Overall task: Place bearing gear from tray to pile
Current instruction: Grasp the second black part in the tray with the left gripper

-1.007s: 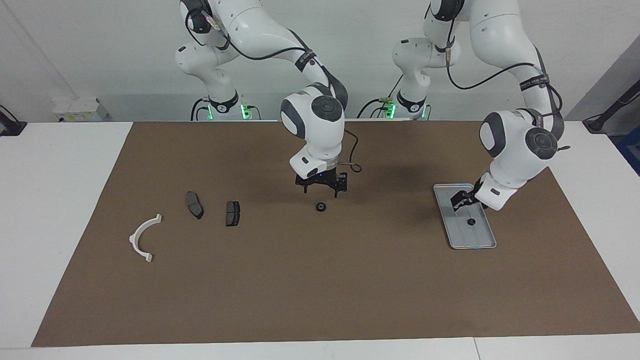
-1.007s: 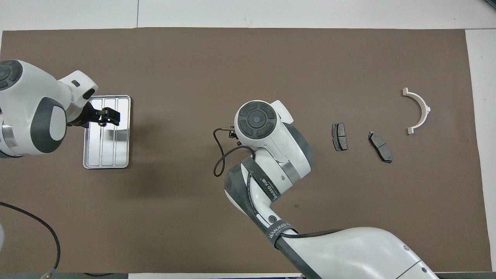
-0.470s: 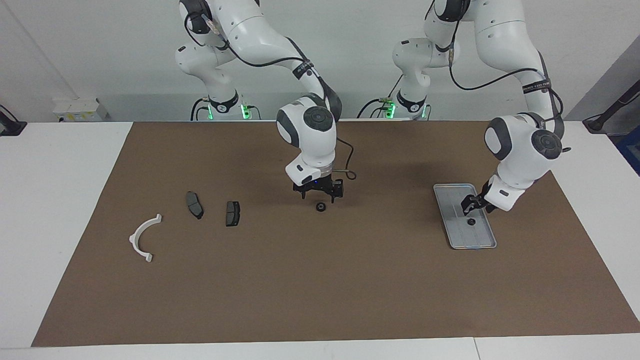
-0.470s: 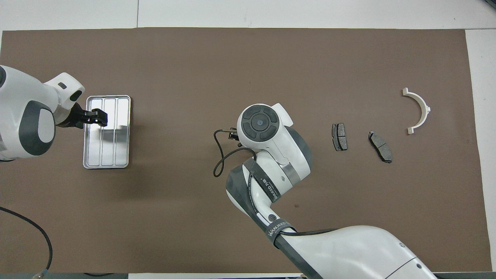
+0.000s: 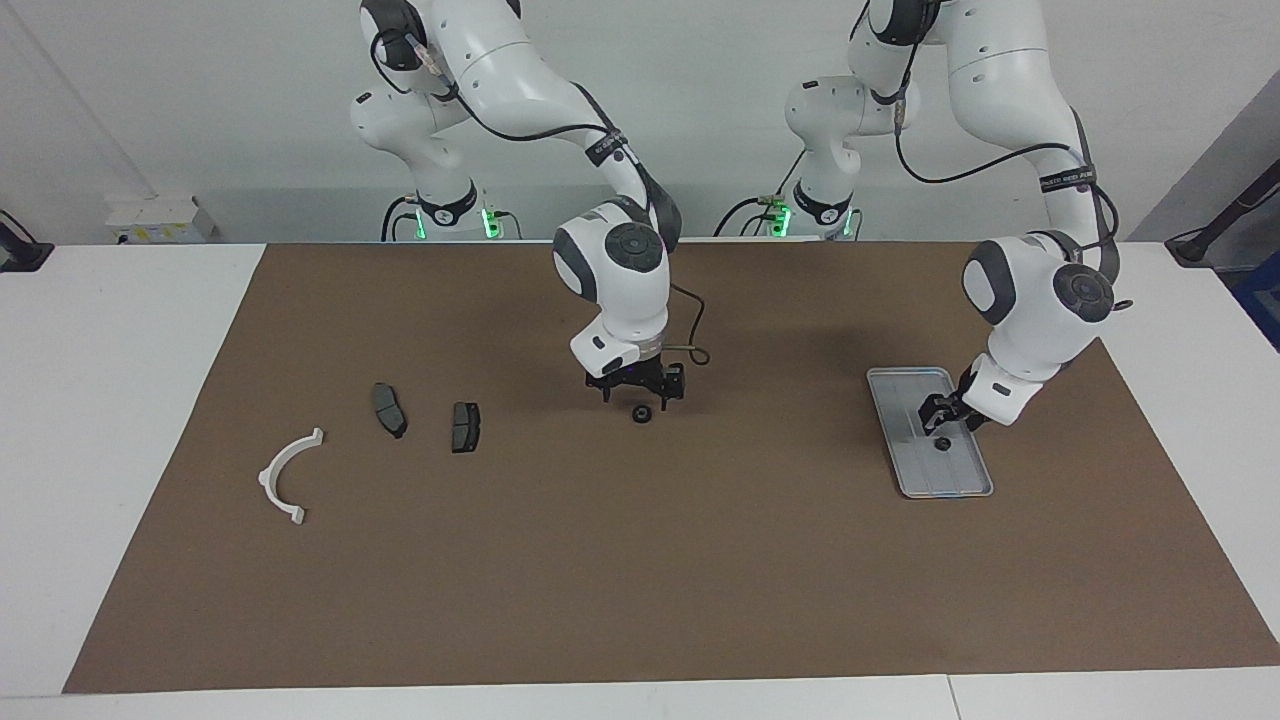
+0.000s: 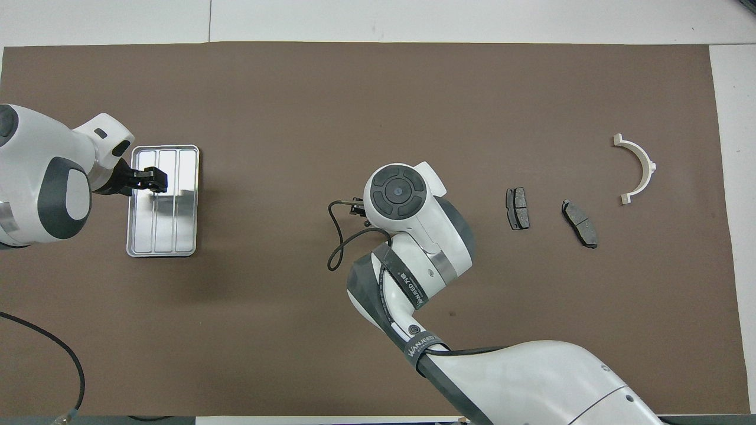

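Observation:
The silver-grey ridged tray (image 5: 955, 482) lies on the brown mat at the left arm's end; it also shows in the overhead view (image 6: 177, 236). A small black bearing gear (image 5: 941, 443) lies in it. My left gripper (image 5: 938, 412) hangs open just above that gear; in the overhead view the left gripper (image 6: 155, 180) covers it. A second black gear (image 5: 641, 414) lies on the mat at mid-table. My right gripper (image 5: 637, 390) is open, low over it. The pile is a white semicircular bracket (image 5: 266, 478) and two dark brake pads (image 5: 389, 409) (image 5: 465, 427).
In the overhead view the right arm's hand (image 6: 397, 192) hides the mid-table gear. The bracket (image 6: 649, 168) and the pads (image 6: 517, 208) (image 6: 580, 223) lie toward the right arm's end of the mat. White table surrounds the mat.
My right gripper has come down closer to the gear at mid-table. My left gripper has drawn back a little toward the left arm's end and stays over the tray's gear.

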`<state>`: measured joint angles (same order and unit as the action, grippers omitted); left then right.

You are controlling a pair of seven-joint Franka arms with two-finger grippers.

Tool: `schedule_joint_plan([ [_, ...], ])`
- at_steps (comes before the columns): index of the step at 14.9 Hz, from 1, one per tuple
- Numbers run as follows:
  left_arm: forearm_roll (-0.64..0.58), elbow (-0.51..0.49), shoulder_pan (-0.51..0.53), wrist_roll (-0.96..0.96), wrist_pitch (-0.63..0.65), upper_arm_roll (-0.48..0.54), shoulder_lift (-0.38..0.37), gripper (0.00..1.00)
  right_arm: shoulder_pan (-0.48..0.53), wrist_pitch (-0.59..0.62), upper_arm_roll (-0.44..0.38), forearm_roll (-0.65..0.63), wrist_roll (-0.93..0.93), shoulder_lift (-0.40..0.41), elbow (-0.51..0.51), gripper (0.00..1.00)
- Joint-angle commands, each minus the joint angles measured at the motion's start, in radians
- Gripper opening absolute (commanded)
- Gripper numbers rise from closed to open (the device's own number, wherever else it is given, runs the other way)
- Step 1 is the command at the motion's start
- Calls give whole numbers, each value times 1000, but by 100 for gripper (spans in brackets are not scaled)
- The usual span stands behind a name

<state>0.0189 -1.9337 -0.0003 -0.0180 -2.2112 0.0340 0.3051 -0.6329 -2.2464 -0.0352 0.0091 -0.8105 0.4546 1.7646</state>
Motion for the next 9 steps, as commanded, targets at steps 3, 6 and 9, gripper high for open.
schedule_joint_plan([
  [3, -10, -47, 6, -11, -70, -3, 0, 73, 6, -30, 8, 64, 53, -2, 26, 99],
  [6, -10, -48, 6, -11, -81, -3, 9, 70, 2, -51, 8, 84, 54, 3, 26, 99],
  [9, -10, -48, 6, -11, -99, -3, 17, 70, 2, -58, 6, 84, 56, 13, 26, 99],
])
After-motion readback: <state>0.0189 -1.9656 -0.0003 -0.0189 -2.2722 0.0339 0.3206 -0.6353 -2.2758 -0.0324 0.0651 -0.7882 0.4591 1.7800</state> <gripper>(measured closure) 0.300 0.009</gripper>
